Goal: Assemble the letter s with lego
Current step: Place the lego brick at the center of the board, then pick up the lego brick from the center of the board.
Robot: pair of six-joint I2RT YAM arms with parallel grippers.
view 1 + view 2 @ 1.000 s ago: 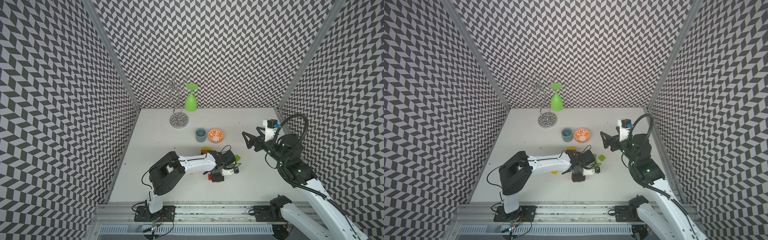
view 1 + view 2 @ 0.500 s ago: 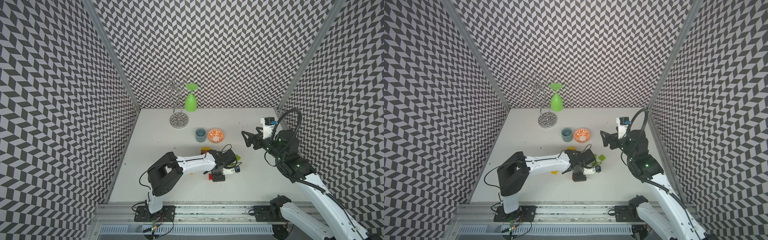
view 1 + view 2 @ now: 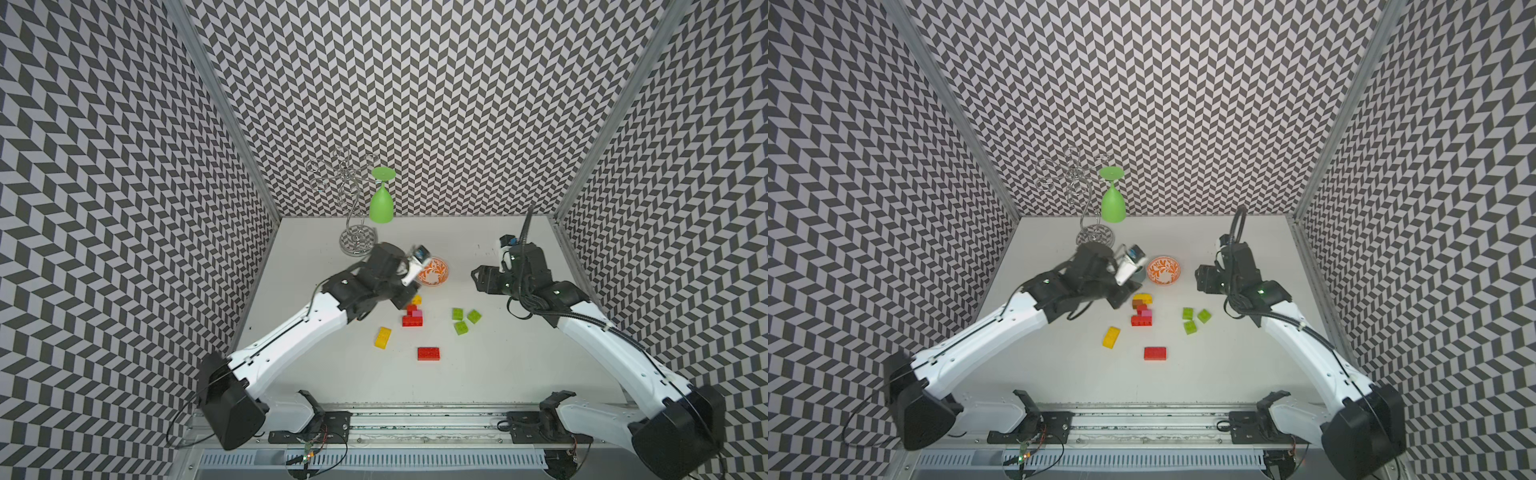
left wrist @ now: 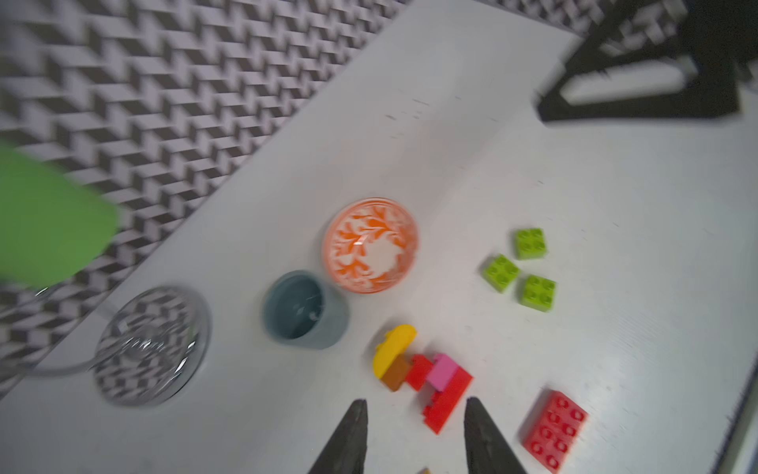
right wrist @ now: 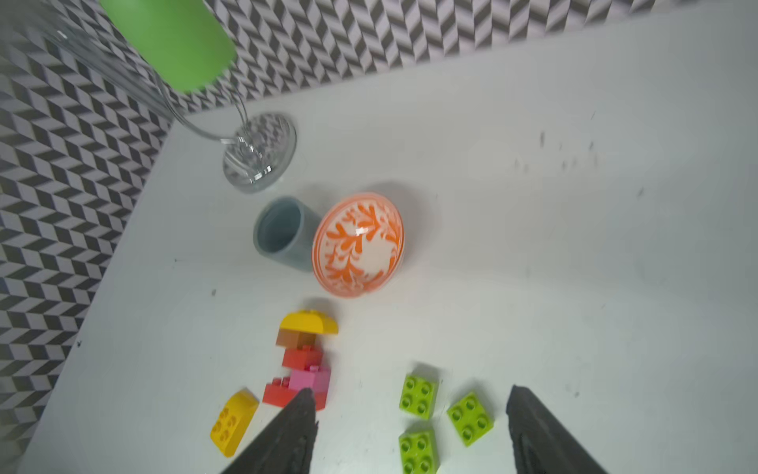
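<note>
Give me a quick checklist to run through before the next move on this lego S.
1. Nothing in the left hand: ok, jaws apart with nothing between them.
2. Nothing in the right hand: ok, open above the lime green bricks.
3. The joined stack rests on the table, touched by neither hand: ok.
4. S finished: not ok; the yellow brick, the red brick and the lime green bricks lie loose.
5. The orange bowl is clear of the joined stack: ok, apart but close.
</note>
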